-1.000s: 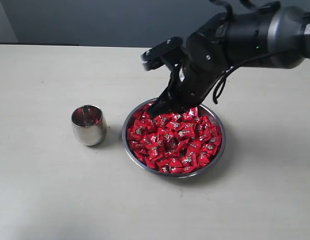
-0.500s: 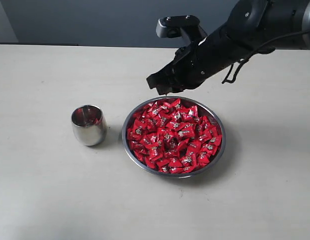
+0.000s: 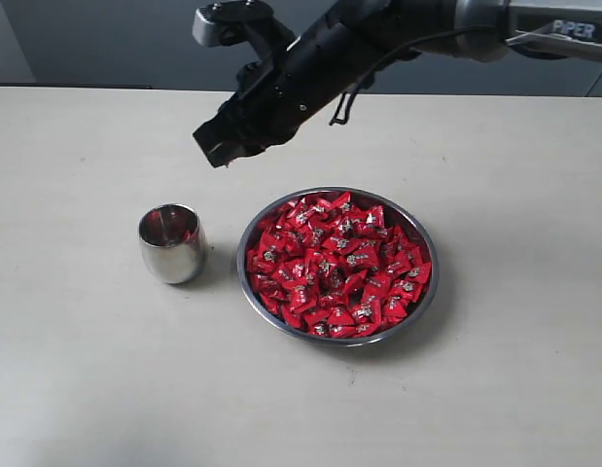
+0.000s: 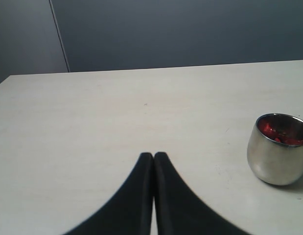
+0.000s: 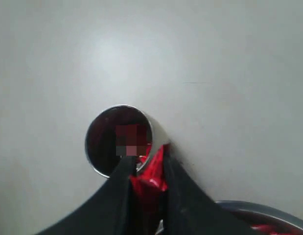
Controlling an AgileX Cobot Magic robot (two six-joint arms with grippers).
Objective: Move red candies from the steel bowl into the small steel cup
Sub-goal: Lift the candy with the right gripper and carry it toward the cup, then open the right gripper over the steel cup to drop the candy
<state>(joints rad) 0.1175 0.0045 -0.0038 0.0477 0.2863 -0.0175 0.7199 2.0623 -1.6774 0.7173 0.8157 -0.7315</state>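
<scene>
Two grippers: the left gripper (image 4: pixel 153 157), fingers pressed together on nothing, sits well above the table (image 3: pixel 87 370) near the cup (image 3: pixel 171 243), whose inside shows red. The right gripper (image 3: pixel 223 156) hangs in the air near the cup, narrowly parted, pinching one candy (image 5: pixel 150 178). Red candies (image 3: pixel 339 268) fill the bowl (image 3: pixel 417 226), just right of the cup.

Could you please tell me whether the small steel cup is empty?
Not empty: the left wrist view shows red candies inside the upright small steel cup.
</scene>
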